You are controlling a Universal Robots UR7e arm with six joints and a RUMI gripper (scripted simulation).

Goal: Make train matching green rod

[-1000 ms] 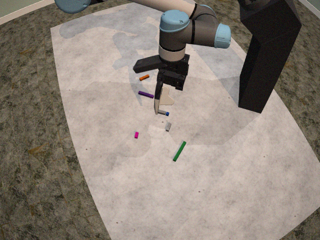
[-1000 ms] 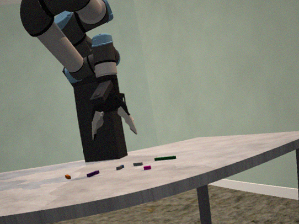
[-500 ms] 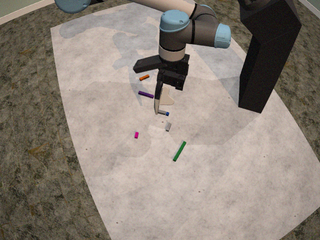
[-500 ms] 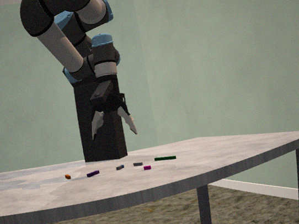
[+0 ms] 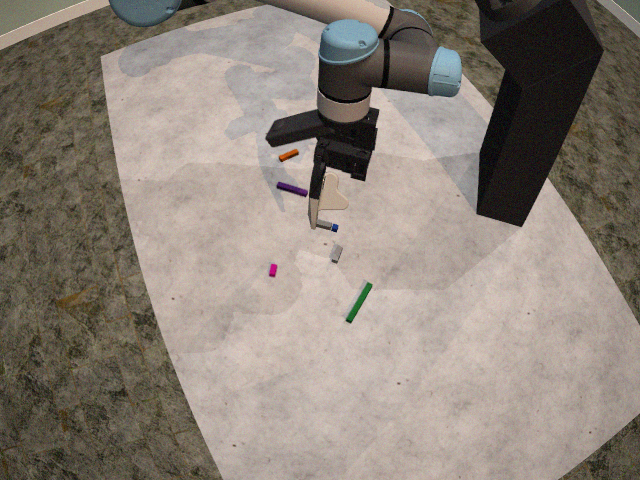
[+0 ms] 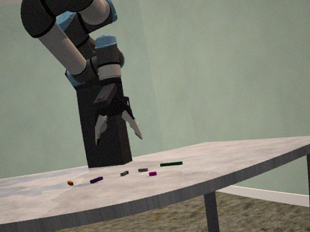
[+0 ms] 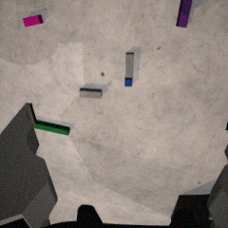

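A grey rod [image 5: 324,224] [image 6: 123,174] [image 7: 129,66] and the blue rod [image 5: 335,227] [image 7: 128,82] lie flat in one line, end to end, with no gap visible. A second grey rod [image 5: 337,253] [image 6: 142,169] [image 7: 90,93] lies apart, between them and the green rod [image 5: 359,302] [image 6: 171,164] [image 7: 52,127]. The orange rod [image 5: 288,155] [image 6: 70,182] lies beyond the purple rod [image 5: 292,189] [image 6: 96,179] [image 7: 183,13]; it is not seen in the wrist view. My gripper [image 6: 119,140] [image 7: 130,107] is wide open and empty, well above the table.
The magenta rod [image 5: 272,270] [image 6: 152,173] [image 7: 33,20] lies by itself, left of the second grey rod in the top view. The arm's black pedestal [image 5: 522,134] [image 6: 104,139] stands at the far side of the table [image 5: 413,372] [image 6: 244,155].
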